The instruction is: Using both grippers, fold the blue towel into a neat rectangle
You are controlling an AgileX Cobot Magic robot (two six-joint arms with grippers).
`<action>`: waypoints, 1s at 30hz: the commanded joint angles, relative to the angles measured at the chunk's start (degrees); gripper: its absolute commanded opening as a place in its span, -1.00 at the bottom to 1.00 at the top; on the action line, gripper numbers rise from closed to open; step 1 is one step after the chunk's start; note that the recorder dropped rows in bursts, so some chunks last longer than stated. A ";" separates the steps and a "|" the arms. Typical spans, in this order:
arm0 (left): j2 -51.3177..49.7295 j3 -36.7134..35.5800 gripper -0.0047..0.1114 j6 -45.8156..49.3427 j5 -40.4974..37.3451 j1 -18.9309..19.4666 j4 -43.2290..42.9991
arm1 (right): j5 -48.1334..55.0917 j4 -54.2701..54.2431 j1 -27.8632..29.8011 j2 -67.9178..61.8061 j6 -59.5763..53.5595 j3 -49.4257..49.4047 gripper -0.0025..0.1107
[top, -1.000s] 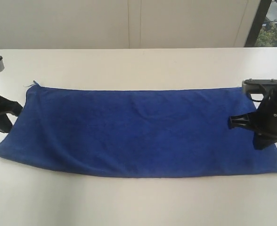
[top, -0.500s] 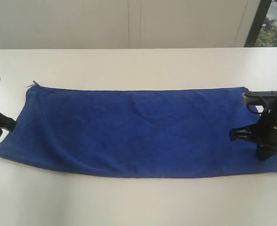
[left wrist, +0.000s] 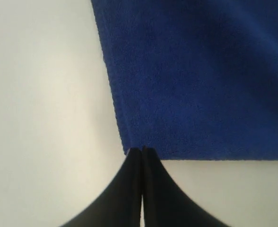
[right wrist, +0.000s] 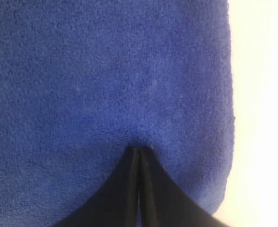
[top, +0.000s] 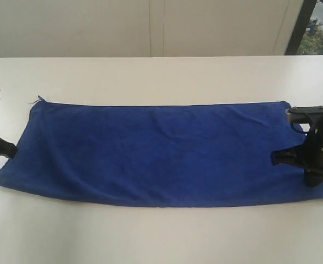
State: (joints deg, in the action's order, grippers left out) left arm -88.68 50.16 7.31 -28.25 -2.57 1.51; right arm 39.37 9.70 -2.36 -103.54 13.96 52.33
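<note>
- The left gripper stood at the left edge of the white table. Its two black fingers were pressed fully together, with no gap between them.
- In the left wrist view the tips touched the corner of the blue towel. No cloth was visible between the fingers, so it seemed to hold nothing.
- The towel lay flat and spread long across the middle of the table, from one gripper to the other. A small dark blue tuft of threads stuck out at its far left corner.
- The right gripper was over the right end of the towel, pointing toward the middle. Its fingers were also closed tight, and the tips rested on the cloth, well inside the edge.
- I could not tell if any cloth was pinched there.
</note>
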 commanded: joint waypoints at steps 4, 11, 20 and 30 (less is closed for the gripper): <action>-2.44 -0.41 -0.60 -3.27 -0.13 0.07 -0.28 | 0.08 1.54 0.17 -0.82 0.28 -0.50 -0.96; -5.35 -0.41 -0.14 -3.27 1.81 0.72 -0.54 | -0.25 1.54 0.17 -0.82 0.28 -0.50 -0.96; -8.35 -0.41 -0.16 -3.24 2.88 1.90 3.19 | -0.86 1.54 0.17 -0.82 0.28 -0.50 -0.96; -8.67 -0.41 -0.76 1.56 1.74 1.90 9.38 | -0.96 1.54 0.17 -0.82 0.28 -0.50 -0.96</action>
State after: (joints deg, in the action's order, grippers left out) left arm -97.76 50.16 8.29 -24.94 -0.82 9.38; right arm 39.26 9.81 -2.36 -103.54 14.08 52.33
